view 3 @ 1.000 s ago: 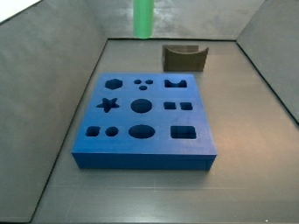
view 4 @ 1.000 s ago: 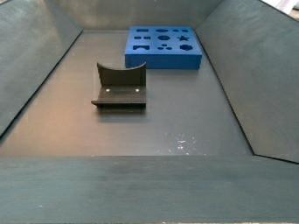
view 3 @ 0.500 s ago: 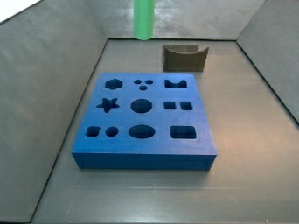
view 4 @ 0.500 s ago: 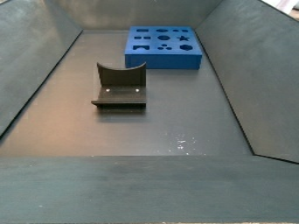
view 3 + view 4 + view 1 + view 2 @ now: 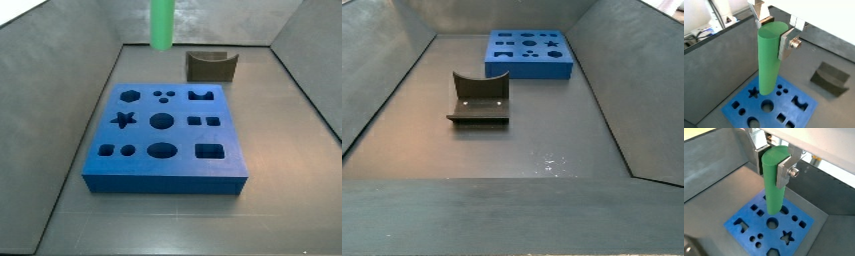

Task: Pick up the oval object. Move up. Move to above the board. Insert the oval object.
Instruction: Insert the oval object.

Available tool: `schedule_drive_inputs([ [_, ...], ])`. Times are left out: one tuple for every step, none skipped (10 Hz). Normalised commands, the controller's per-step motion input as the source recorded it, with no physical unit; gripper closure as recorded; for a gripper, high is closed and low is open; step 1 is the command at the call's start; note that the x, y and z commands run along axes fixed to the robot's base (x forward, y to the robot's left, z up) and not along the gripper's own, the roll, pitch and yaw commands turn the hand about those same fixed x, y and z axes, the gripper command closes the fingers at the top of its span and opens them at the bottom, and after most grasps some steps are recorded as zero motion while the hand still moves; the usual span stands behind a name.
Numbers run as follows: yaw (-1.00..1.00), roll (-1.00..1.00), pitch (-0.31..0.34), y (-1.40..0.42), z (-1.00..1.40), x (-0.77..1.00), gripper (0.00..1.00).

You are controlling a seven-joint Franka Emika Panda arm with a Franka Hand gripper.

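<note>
My gripper (image 5: 773,32) is shut on the top of the oval object (image 5: 769,60), a long bright green peg that hangs upright. The same grip shows in the other wrist view, gripper (image 5: 773,165) on the peg (image 5: 774,183). The blue board (image 5: 783,104) with dark cut-out holes lies well below the peg's lower end in both wrist views (image 5: 785,224). In a side view only the peg's lower part (image 5: 162,25) shows at the top edge, high above the board (image 5: 140,135). In the other side view the board (image 5: 529,68) lies at the far end; gripper and peg are out of frame.
The dark notched fixture (image 5: 211,66) stands on the floor behind the board, and shows nearer the camera in the other side view (image 5: 478,98) and in a wrist view (image 5: 831,77). Grey sloping walls enclose the floor on all sides.
In the side view the green peg's lower end has come down a little. The board and the fixture have not moved.
</note>
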Motion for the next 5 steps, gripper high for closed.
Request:
schedule_drive_inputs([
  [-0.88,0.03,0.000,-0.19,-0.23,0.08,1.00],
  [-0.83,0.03,-0.014,-0.20,-0.24,0.16,1.00],
  [-0.72,0.02,-0.031,-0.21,-0.22,0.28,1.00],
  [-0.75,0.03,-0.047,-0.21,-0.24,0.26,1.00],
  [-0.76,0.02,-0.060,-0.21,-0.24,0.23,1.00],
])
